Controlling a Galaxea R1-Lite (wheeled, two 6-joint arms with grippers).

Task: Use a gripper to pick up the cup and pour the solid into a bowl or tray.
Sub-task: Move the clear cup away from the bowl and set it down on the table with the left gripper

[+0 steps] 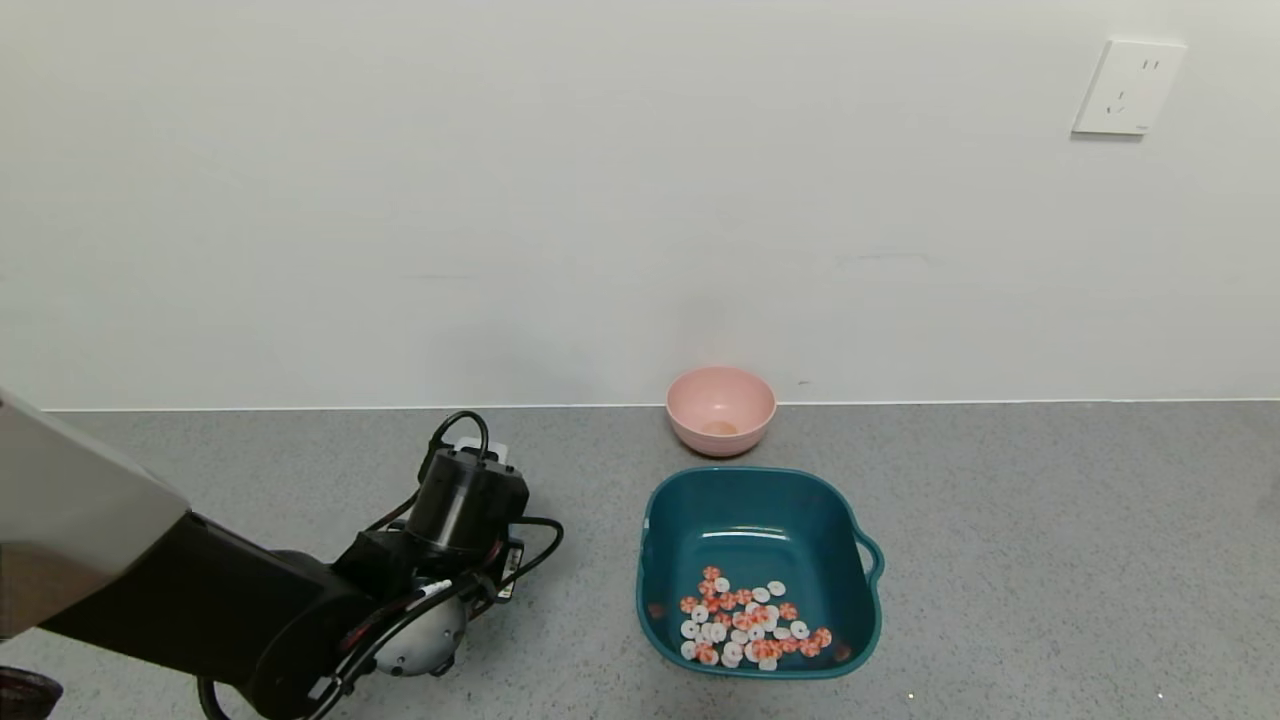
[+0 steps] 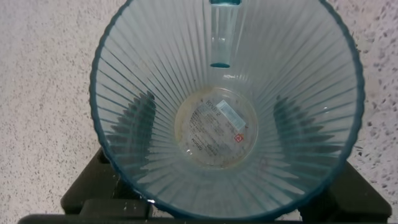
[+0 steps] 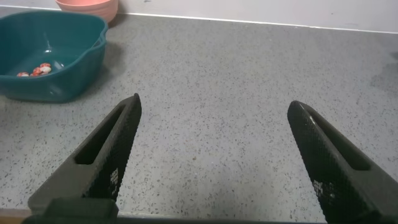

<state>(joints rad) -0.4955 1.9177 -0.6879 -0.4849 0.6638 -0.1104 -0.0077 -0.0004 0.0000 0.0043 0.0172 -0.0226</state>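
Observation:
The pale blue-green ribbed cup (image 2: 217,134) fills the left wrist view, seen from above, upright and empty, with a label on its bottom. My left gripper (image 2: 214,121) is shut on the cup; its dark fingers (image 2: 134,124) show through the cup's two sides. In the head view the left arm's black wrist (image 1: 465,505) is low over the table at the front left, left of the teal basin (image 1: 760,472). The white and orange-red discs (image 1: 750,625) lie in the basin's near part. My right gripper (image 3: 214,102) is open and empty above bare table.
A small pink bowl (image 1: 720,408) stands by the wall just behind the basin. The basin (image 3: 50,87) and the pink bowl (image 3: 90,7) also show in the right wrist view. The grey speckled table runs wide to the right. A wall socket (image 1: 1128,88) is at the upper right.

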